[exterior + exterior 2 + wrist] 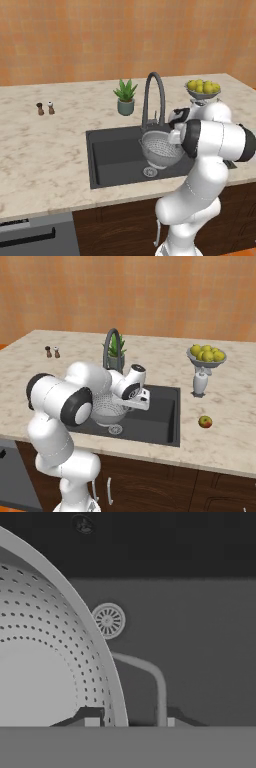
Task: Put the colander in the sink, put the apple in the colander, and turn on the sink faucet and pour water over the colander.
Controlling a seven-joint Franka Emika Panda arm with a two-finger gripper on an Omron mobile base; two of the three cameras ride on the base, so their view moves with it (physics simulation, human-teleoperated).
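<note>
One tool: (130, 719) its tips straddle the colander (161, 147) rim and handle, holding it.
Colander: tilted, hanging over the sink (107, 155), above the drain (150, 172).
Apple: (205, 421) on the surface (45, 150), right of the sink, well apart from the colander.
Faucet: (152, 97) behind the sink, spout arching over it.
Fruit bowl: (206, 356) behind the apple.

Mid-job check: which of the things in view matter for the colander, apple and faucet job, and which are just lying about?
Job:
colander, held over the sink by the pincer
sink
apple, on the counter right of the sink
faucet

Lying about:
fruit bowl
plant
two shakers
</note>
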